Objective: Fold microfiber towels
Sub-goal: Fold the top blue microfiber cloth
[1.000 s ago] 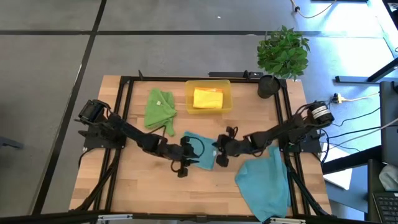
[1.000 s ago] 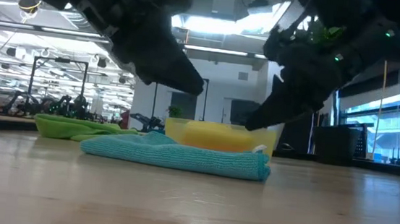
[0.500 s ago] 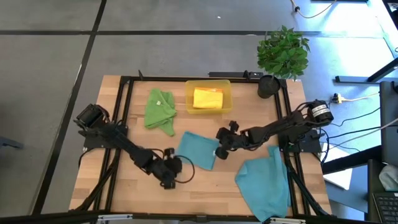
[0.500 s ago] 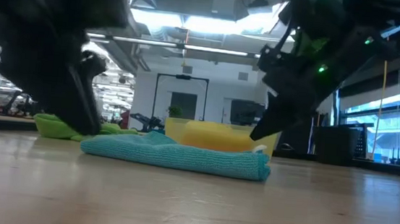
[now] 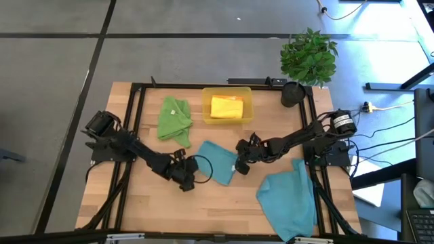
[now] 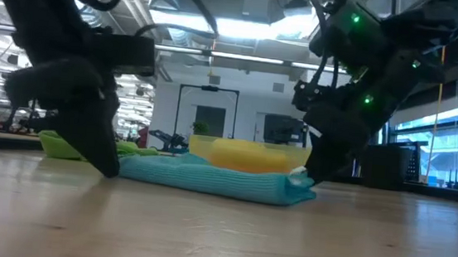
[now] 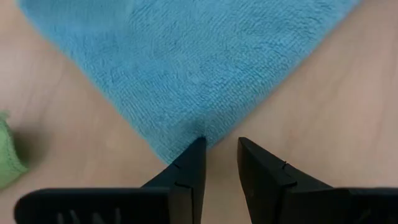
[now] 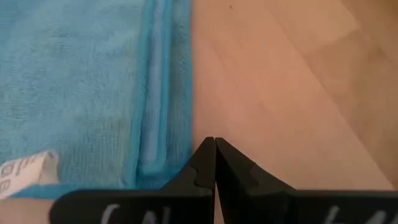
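From above, you see a wooden table (image 5: 135,210) with a black frame. A folded teal towel (image 5: 215,163) lies at its middle. Your left gripper (image 5: 188,175) sits at the towel's near-left corner; your right gripper (image 5: 241,163) sits at its right edge. A green towel (image 5: 174,119) lies crumpled toward the back left. Beside it, a yellow tray (image 5: 207,108) holds a folded yellow towel (image 5: 226,107). A second teal towel (image 5: 288,195) lies loose at the front right. A potted plant (image 5: 308,57) stands at the back right corner.

At table height, the folded teal towel (image 6: 208,180) lies flat between both grippers, the tray behind it. Beyond is a large room with ceiling lights and windows.

Your left wrist camera shows the fingers (image 7: 189,171) slightly parted, their tips at the towel's corner (image 7: 199,74), pinching nothing.

Your right wrist camera shows the fingers (image 8: 205,165) pressed together on bare wood, just beside the towel's hem (image 8: 93,81). A white label (image 8: 22,171) carries print too small to read.
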